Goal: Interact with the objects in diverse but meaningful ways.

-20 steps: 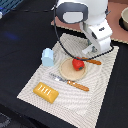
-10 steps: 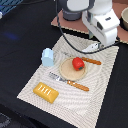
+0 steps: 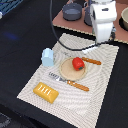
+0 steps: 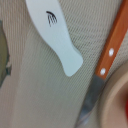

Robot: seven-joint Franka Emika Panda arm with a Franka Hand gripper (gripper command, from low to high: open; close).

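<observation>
Wrist view shows a white elongated piece [image 4: 56, 34] lying flat on the woven mat [image 4: 45, 95], just beside an orange-handled knife [image 4: 107, 57] whose blade runs toward the plate's rim [image 4: 116, 102]. The white piece looks thin, rigid and light, probably smooth plastic, so it may slide on the mat; its narrow waist near the flared end seems the best place to pinch, across the width. From the exterior view the arm [image 3: 102, 22] hangs over the mat's far edge, beyond the plate [image 3: 70, 72] holding the red fruit [image 3: 77, 63]. The gripper itself is hidden behind the arm, so I cannot tell whether it is wide or narrow.
</observation>
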